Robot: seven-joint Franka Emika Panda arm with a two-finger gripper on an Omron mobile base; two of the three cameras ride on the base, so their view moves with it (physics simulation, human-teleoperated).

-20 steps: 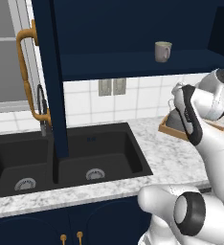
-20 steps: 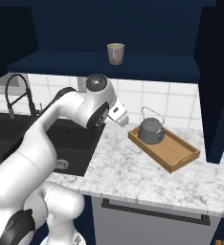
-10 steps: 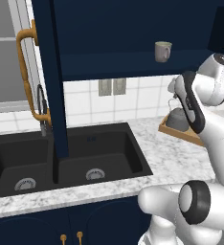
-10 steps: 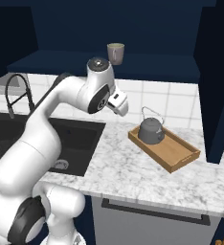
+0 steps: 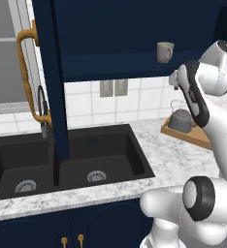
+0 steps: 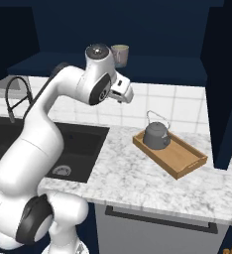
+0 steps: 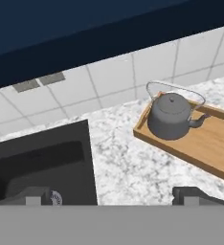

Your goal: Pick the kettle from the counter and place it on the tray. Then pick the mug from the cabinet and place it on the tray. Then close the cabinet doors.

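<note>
Kitchen wall run: marble counter (image 6: pixel 138 173) with a black sink (image 5: pixel 67 160) to the left, white tiled backsplash behind, navy cabinet (image 6: pixel 152 67) above with its doors swung open. One door (image 5: pixel 50 77) hangs edge-on over the sink, its brass handle (image 5: pixel 25 72) facing the window side.

Tray (image 6: pixel 185 159): lies on the counter right of the sink, slightly skewed to the wall. The kettle (image 6: pixel 155 136) already stands on its far-left end, upright, wire handle arched over the lid. The right part of the tray is bare wood, room enough for a second item in my judgement.

Mug (image 6: pixel 120 54): upright on the cabinet shelf, near the front edge, above and left of the tray. From the left base view (image 5: pixel 165 51) the handle appears to point right. I judge it light, rigid and smooth-sided, likely breakable if knocked off the shelf. Best hold, in my opinion: jaws across the body or over the rim wall, clear of the handle, with a level approach so it is not pushed backward.

My gripper (image 6: pixel 122 93): raised between counter and shelf, below the mug, jaws spread fully, nothing held. Fingertips (image 7: pixel 193 194) look down toward counter and tray.
</note>
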